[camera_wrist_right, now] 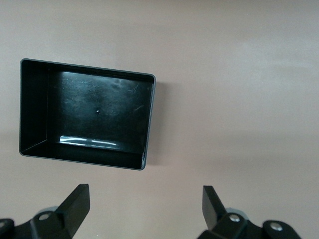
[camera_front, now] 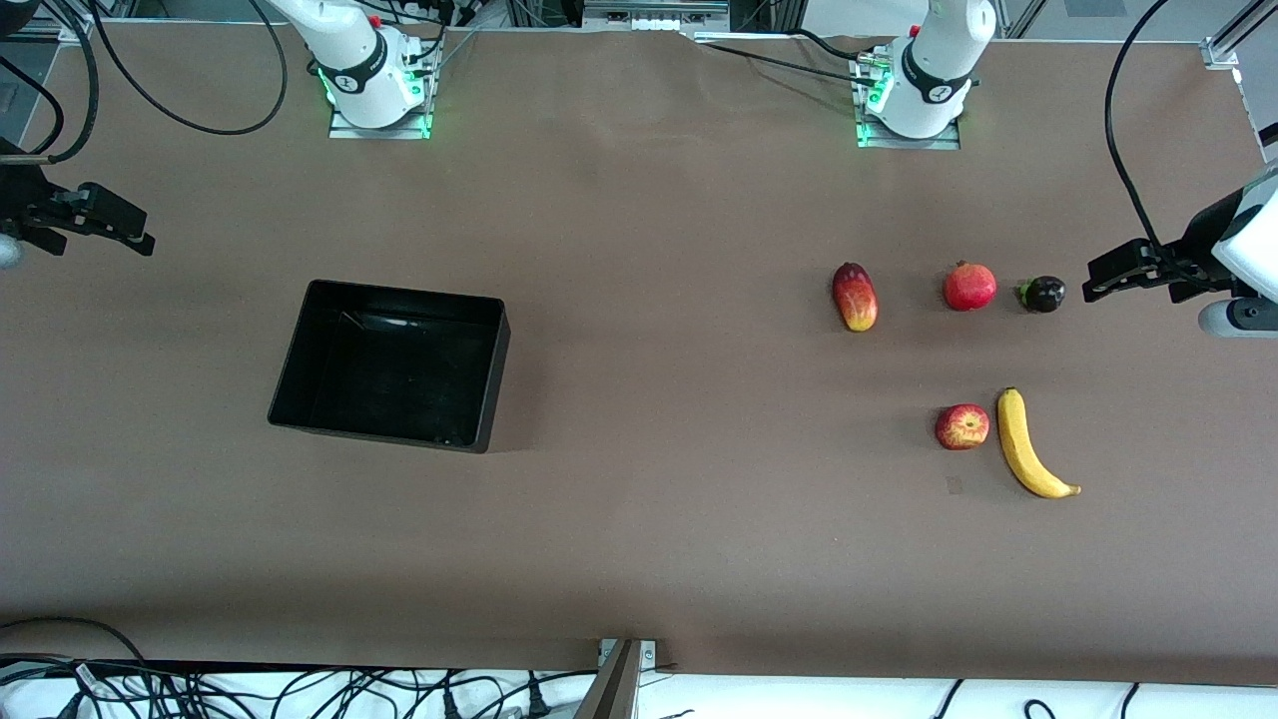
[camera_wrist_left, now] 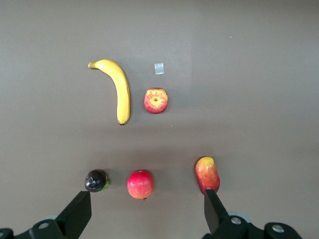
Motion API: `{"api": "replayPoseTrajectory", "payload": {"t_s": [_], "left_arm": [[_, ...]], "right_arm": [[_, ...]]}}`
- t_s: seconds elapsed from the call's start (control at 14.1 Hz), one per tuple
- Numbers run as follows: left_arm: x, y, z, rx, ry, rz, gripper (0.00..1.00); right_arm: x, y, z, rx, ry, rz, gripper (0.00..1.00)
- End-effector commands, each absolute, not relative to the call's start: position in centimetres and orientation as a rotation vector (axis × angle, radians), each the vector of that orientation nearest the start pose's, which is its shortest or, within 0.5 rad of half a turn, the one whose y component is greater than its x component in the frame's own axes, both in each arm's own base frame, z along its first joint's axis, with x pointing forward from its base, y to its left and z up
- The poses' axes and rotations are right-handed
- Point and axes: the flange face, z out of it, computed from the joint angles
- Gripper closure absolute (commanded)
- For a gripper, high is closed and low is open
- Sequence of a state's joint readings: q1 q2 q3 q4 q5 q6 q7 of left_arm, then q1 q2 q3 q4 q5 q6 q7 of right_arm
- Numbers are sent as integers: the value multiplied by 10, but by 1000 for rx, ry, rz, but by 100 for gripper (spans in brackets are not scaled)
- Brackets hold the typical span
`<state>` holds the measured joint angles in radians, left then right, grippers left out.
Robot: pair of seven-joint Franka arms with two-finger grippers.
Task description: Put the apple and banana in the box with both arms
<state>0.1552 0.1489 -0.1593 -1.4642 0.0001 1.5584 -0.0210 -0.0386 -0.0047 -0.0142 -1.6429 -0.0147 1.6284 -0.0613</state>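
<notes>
The right gripper (camera_front: 125,238) hangs over the bare table (camera_front: 639,519) at the right arm's end, its fingers (camera_wrist_right: 75,204) spread wide with nothing between them; that arm waits, and so does the other.

The box (camera_front: 290,364) sits on the table toward the right arm's end, well apart from all the fruit. It is black, glossy inside, and holds nothing — the right wrist view looks straight down into it (camera_wrist_right: 149,119).

Toward the left arm's end lies a row of three: a mango (camera_front: 855,296), a pomegranate (camera_front: 969,287) and a small dark fruit with a green stalk (camera_front: 1041,294), each apart from the next.

Nearer the front camera than that row are the apple (camera_front: 962,426) and the banana (camera_front: 1028,446), just beside each other — whether they touch I cannot tell. The apple lies on the side toward the box, dimple showing in the left wrist view (camera_wrist_left: 156,100); the banana (camera_wrist_left: 117,89) curves away from it toward the left arm's end.

The left gripper (camera_front: 1098,280) hangs over the table at the left arm's end, just past the dark fruit, fingers (camera_wrist_left: 77,214) released and wide apart, holding nothing.
</notes>
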Motion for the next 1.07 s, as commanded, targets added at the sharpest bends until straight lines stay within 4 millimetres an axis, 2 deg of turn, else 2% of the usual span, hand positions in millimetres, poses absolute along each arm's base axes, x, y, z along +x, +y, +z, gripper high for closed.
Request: {"api": "replayPoseTrajectory", "payload": {"t_s": [0.0, 0.36, 0.5, 0.57, 0.64, 0.85, 1.0], "left_arm": [[599, 4, 589, -3173, -39, 73, 0], [599, 4, 589, -3173, -41, 73, 0], [599, 3, 589, -3173, -39, 73, 0], [599, 3, 589, -3173, -39, 73, 0], [599, 3, 589, -3175, -39, 76, 0], [599, 3, 584, -3175, -39, 90, 0], [599, 4, 584, -3173, -39, 90, 0]], "right_arm": [[555, -30, 592, -3168, -51, 44, 0], [570, -40, 554, -3144, -19, 160, 0], [575, -37, 563, -3153, -29, 135, 0], [574, -36, 556, -3156, -37, 167, 0], [574, -36, 538, -3151, -19, 222, 0], [579, -37, 502, -3136, -2, 305, 0], [583, -36, 468, -3143, 77, 248, 0]]}}
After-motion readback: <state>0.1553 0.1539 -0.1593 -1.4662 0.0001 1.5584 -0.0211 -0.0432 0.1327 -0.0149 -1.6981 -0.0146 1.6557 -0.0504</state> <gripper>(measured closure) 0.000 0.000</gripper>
